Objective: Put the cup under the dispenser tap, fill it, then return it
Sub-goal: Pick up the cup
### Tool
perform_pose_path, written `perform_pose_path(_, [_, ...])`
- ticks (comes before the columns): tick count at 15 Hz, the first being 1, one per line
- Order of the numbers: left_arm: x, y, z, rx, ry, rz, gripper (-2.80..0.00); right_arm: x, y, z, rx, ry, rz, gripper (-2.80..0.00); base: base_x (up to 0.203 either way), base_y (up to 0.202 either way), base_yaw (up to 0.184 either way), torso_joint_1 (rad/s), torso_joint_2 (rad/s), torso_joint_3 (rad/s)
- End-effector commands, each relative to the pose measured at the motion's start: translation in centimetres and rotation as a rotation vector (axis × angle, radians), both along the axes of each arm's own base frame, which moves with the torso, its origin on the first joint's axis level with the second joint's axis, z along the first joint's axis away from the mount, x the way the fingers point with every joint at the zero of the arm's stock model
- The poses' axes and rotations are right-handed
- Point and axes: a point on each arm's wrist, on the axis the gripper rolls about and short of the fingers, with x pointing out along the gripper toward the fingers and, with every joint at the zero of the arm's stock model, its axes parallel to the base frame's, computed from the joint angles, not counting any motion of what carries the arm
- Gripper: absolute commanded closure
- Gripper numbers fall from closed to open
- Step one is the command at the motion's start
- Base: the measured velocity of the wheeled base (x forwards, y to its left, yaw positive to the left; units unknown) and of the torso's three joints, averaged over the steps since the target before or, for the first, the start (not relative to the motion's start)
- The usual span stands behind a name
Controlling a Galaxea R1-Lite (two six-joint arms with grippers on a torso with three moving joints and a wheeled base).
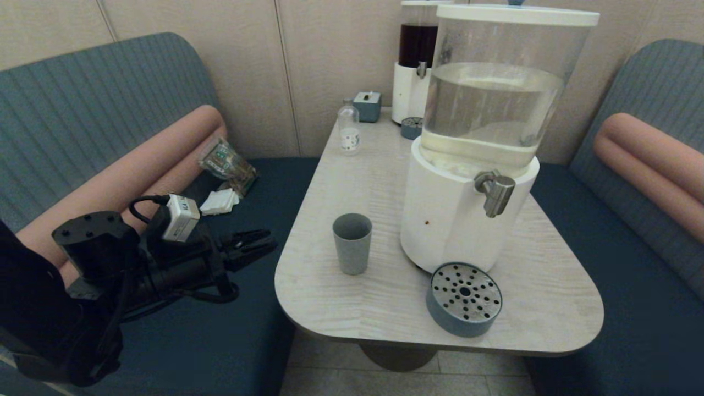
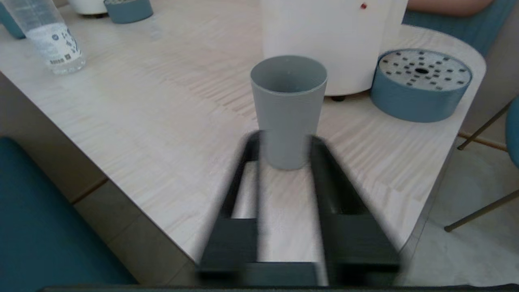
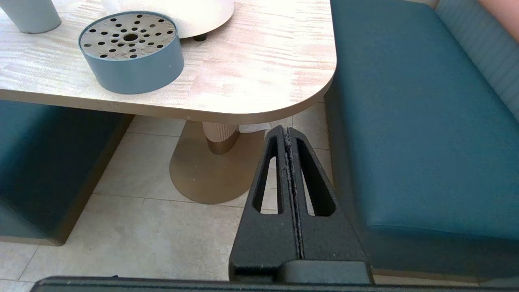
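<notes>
The matte grey-blue tapered cup [image 1: 352,242] stands upright at frame centre, left of the brushed-steel dispenser tap [image 1: 496,191]. The left gripper [image 2: 284,150], jaws apart, should straddle it squarely and close mid-height. The right gripper [image 3: 288,134], jaws together, idles below the table.

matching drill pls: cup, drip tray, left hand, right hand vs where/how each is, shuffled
1. cup
2. drip tray
3. left hand
4. right hand

A. fingers pressed together, low beside the table, over the floor
B. under the dispenser tap, near the table's front edge
C. open, off the table's edge, aimed at the cup
D. upright on the table, beside the dispenser's white base

Pairs: 1-D, 2-B, 3-C, 4-A
</notes>
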Motion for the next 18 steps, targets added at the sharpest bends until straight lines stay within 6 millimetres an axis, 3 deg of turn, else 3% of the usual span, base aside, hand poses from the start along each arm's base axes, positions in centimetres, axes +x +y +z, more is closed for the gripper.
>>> perform_pose_path(1, [0.1,0.0,-0.3,0.001,0.005,-0.007,-2.80,0.0,0.0,0.0,0.000,0.000,0.000,0.00,0.000,0.000,0.000,0.000,0.00,0.000])
perform_pose_path(4, [0.9,0.0,-1.2,0.001,0.027,-0.007,-2.80,0.0,0.0,0.0,0.000,0.001,0.000,0.00,0.000,0.000,0.000,0.000,0.00,0.000])
perform_pose_path(6, [2.5,-0.1,-2.1,0.000,0.031,-0.010,-2.80,0.0,0.0,0.0,0.000,0.000,0.000,0.00,0.000,0.000,0.000,0.000,0.00,0.000])
perform_pose_path(13, [6.7,-3.7,-7.1,0.003,0.097,-0.156,-2.80,0.0,0.0,0.0,0.000,0.000,-0.002,0.00,0.000,0.000,0.000,0.000,0.00,0.000])
perform_pose_path(18, [8.2,-4.9,-8.6,0.006,0.092,-0.206,-2.80,0.0,0.0,0.0,0.000,0.000,0.000,0.00,0.000,0.000,0.000,0.000,0.00,0.000])
